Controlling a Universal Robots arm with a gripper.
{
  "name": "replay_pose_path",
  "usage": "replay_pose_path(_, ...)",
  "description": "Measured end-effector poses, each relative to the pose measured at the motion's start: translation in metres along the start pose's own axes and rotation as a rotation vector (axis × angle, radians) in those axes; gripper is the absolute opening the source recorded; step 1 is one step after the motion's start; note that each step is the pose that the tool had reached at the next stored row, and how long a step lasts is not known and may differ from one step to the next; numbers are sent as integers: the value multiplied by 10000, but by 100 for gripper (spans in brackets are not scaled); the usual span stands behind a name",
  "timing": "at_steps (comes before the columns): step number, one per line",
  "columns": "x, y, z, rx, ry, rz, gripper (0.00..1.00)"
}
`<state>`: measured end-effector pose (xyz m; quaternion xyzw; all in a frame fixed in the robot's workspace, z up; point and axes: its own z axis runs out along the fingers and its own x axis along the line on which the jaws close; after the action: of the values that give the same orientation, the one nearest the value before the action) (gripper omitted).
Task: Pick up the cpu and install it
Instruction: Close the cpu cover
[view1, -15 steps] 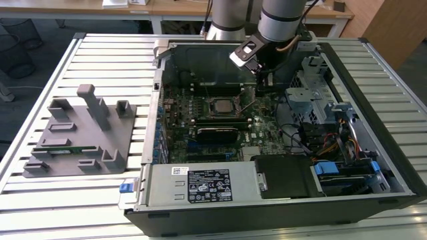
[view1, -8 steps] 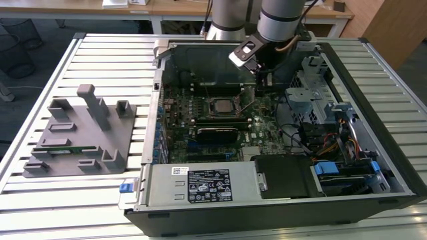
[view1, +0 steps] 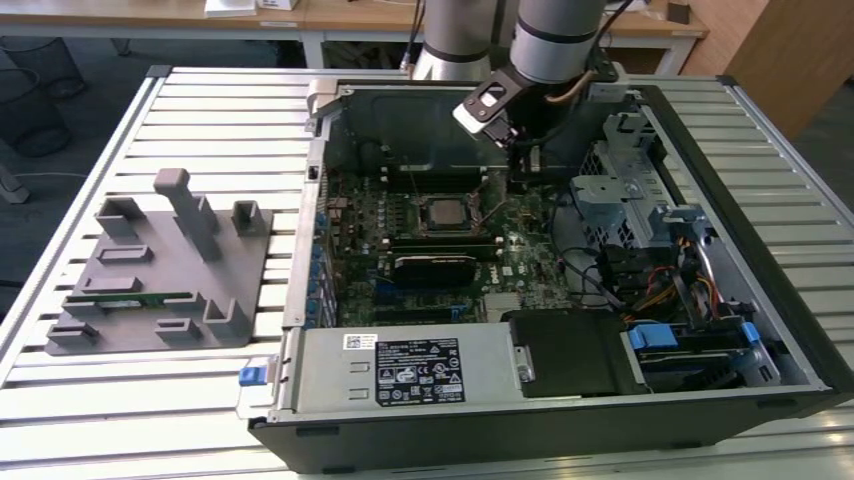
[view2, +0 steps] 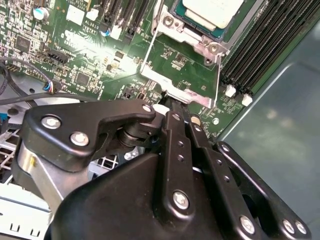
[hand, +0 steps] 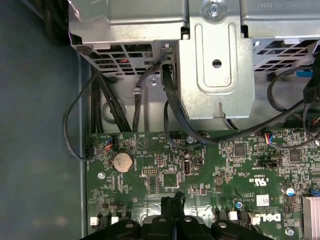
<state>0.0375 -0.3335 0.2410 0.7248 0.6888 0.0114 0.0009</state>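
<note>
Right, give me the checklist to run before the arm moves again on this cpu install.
1. The cpu in the socket frame: ok, it lies inside it.
2. Frame latched down: cannot tell.
3. The tool empty: ok, its fingers are together with nothing between them.
4. Tool clear of the frame: cannot tell; its tip sits right at the frame's tab.
5. Black cables clear of the tool: ok, they run by the drive cage, apart from it.
</note>
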Motion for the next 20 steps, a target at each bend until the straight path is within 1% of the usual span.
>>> replay_pose_path(4, -2, -42, 0, 0, 0, 0, 11)
replay_pose_path(9, -4, -74, 2, 0, -1, 0, 11)
replay_pose_path(20, -6, -117, 6, 0, 1, 0, 11)
